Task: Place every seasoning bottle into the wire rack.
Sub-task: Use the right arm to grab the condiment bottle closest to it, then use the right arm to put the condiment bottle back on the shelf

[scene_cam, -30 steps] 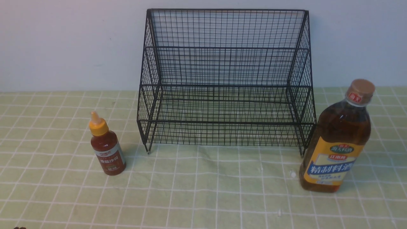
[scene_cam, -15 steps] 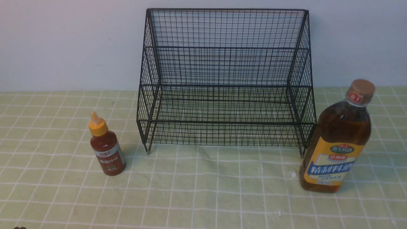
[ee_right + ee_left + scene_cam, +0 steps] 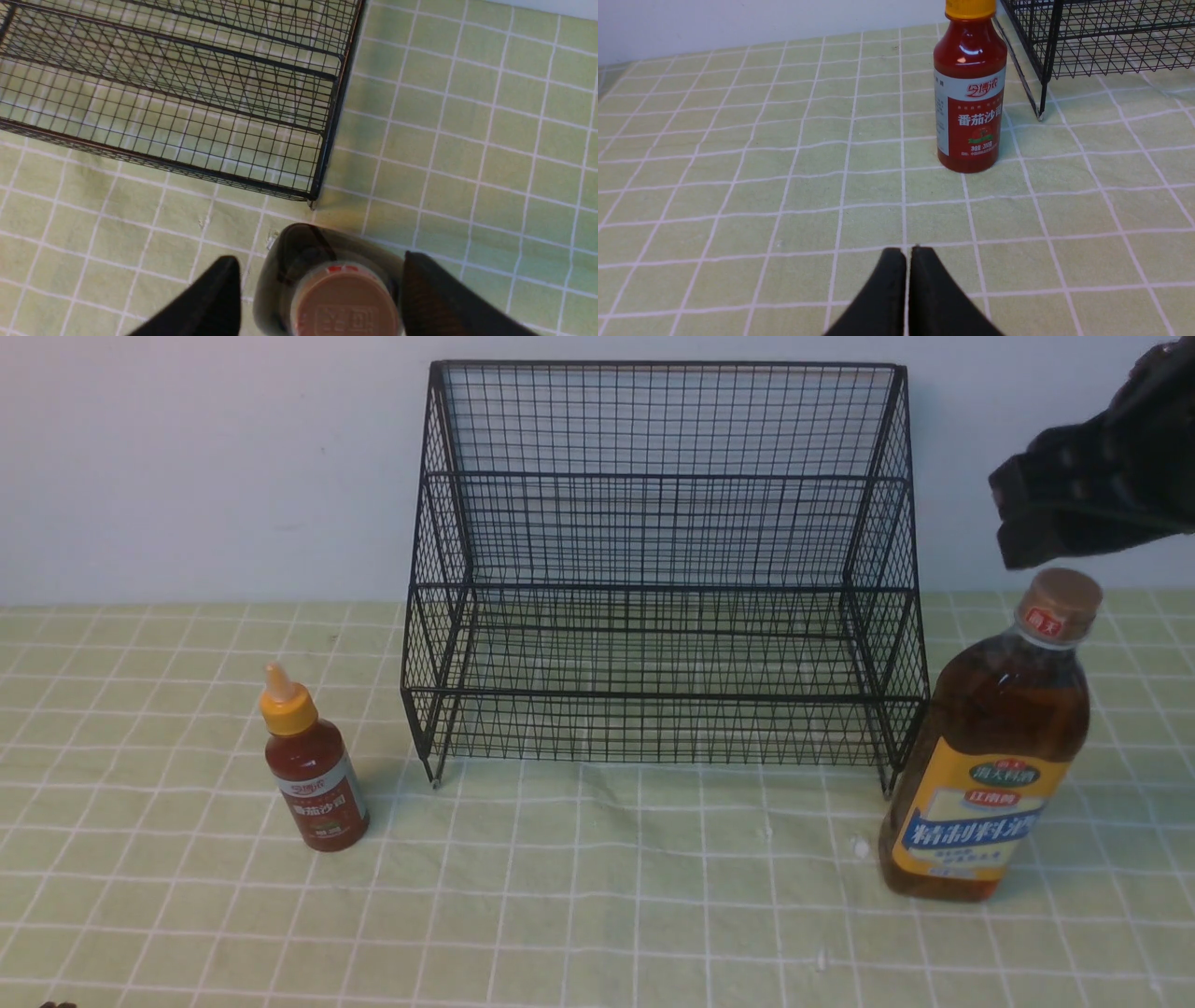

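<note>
The black wire rack (image 3: pixel 663 569) stands at the back middle, both tiers bare. The small red sauce bottle (image 3: pixel 312 767) with a yellow nozzle stands upright left of it and shows in the left wrist view (image 3: pixel 970 93). My left gripper (image 3: pixel 907 254) is shut and empty, low over the cloth in front of that bottle. The tall amber bottle (image 3: pixel 990 747) with a tan cap stands upright by the rack's front right leg. My right gripper (image 3: pixel 1036 527) hangs just above its cap. In the right wrist view the gripper (image 3: pixel 322 263) is open, one finger on each side of the cap (image 3: pixel 345 303), not touching.
A green checked cloth (image 3: pixel 597 896) covers the table. A pale wall rises right behind the rack. The rack's front right leg (image 3: pixel 312 203) stands close to the amber bottle.
My right gripper has come into the front view from the upper right and now hangs over the amber bottle's cap. The bottles and the rack have not moved.
</note>
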Controlling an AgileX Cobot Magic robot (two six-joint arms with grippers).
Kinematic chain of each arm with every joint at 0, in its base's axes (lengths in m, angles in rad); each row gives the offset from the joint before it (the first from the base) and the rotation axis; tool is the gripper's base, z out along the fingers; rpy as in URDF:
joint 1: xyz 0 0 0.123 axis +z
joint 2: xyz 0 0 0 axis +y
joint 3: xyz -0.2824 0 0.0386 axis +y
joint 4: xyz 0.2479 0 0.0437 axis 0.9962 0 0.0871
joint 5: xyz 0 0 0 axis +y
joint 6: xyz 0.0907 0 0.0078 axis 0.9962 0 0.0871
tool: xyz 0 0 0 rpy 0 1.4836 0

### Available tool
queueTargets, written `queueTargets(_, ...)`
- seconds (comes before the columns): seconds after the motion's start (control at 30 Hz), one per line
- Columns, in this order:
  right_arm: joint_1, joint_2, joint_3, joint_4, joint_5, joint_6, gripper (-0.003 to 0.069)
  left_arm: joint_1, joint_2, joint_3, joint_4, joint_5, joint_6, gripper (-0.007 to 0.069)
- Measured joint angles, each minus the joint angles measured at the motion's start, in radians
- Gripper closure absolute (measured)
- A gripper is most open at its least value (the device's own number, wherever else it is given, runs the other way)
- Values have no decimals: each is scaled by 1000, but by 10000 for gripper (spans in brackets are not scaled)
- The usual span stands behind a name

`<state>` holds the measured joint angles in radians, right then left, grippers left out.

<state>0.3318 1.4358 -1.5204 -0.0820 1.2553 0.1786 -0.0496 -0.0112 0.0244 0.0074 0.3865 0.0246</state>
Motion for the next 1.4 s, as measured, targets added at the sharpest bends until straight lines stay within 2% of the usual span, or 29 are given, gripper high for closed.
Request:
queueTargets(0.03,0,2,0,-2,0,3,173,0,0,0,0,0,0,631)
queueTargets(0.07,0,10,0,-16,0,12,108,0,0,0,0,0,0,631)
queueTargets(0.13,0,20,0,-19,0,16,55,0,0,0,0,0,0,631)
queueTargets(0.27,0,37,0,-20,0,18,32,0,0,0,0,0,0,631)
queueTargets(0.53,0,66,80,-14,-1,26,101,0,0,0,0,0,0,631)
queueTargets(0.77,0,61,113,-31,-1,40,120,0,0,0,0,0,0,631)
queueTargets(0.87,0,61,113,-45,-2,42,221,0,0,0,0,0,0,631)
queueTargets(0.9,0,61,113,-45,-2,42,231,0,0,0,0,0,0,631)
queueTargets(0.93,2,59,112,-40,-4,40,308,0,0,0,0,0,0,631)
queueTargets(1.4,3,-91,122,-48,62,-7,328,0,0,0,0,0,0,631)
